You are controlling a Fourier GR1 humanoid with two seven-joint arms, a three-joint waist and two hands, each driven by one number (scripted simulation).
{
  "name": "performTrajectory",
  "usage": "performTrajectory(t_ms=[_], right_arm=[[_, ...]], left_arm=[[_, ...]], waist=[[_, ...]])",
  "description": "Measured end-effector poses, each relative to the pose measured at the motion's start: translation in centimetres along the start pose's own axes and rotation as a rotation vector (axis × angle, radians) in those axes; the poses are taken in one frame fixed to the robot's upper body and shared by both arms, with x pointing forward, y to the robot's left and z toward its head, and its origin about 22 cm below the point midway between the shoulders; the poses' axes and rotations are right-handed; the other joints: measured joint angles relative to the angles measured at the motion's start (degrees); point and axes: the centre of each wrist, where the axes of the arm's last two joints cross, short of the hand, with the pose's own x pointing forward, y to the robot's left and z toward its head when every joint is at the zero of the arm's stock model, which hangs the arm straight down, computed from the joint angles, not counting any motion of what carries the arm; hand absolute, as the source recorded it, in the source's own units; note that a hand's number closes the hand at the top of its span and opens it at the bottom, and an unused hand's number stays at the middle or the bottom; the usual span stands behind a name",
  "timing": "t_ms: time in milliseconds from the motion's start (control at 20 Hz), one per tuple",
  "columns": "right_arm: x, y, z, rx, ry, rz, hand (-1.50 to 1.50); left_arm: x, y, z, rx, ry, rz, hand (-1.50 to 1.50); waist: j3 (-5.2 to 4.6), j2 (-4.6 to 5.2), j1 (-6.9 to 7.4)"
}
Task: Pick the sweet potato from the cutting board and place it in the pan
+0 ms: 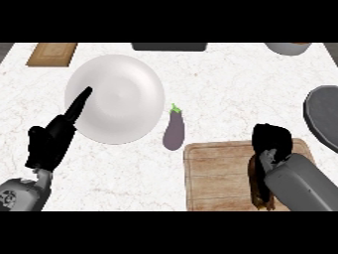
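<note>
- your right black hand [271, 141] is curled down over the wooden cutting board [219, 173]; the sweet potato is hidden there.
- the grey round pan [336, 119] sits to its right.
- your left black hand [52, 141] rests with straight fingers over the white plate [120, 94], beside a purple eggplant [174, 131].

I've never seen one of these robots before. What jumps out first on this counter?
A big white plate sits left of centre, with the left hand raised in front of its lower left edge, fingers straight. Just right of the plate lies a purple eggplant. At lower right, the right hand is curled over the wooden cutting board, and a dark grey pan sits at the right edge.
</note>
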Motion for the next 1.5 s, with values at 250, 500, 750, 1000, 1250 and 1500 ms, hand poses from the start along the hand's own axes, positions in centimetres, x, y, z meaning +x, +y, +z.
performTrajectory(t_ms=[250, 500, 750, 1000, 1250, 1500], right_arm=[[0.0, 0.3, 0.0, -0.006, 0.02, 0.021, -1.5], [0.2, 0.8, -0.4, 0.003, 0.037, 0.036, -1.5], [0.0, 1.2, -0.7, 0.043, 0.002, 0.058, 1.5], [0.1, 1.6, -0.7, 0.061, -0.013, 0.076, 1.5], [0.2, 2.0, -0.2, 0.057, -0.019, 0.085, 1.5], [0.8, 1.8, 1.3, -0.017, -0.027, 0.111, 1.5]], left_arm=[[-0.3, 0.1, 0.2, 0.005, 0.001, 0.0, 0.0], [-0.5, 0.4, 0.3, 0.006, 0.0, 0.0, 0.0], [-0.8, 0.6, 0.6, 0.006, 0.0, -0.001, 0.0], [-0.2, 1.1, 0.3, 0.006, -0.002, 0.001, 0.0], [-0.4, 1.1, 0.2, 0.01, -0.006, -0.001, 0.0], [-0.5, 1.0, 0.0, 0.01, -0.006, -0.002, 0.0]], waist=[[-0.03, -0.04, -0.22], [-0.14, -0.05, -0.23], [-0.26, -0.16, -0.06], [-0.43, -0.28, -0.16], [-0.43, -0.27, -0.25], [-0.17, 0.03, -0.38]])
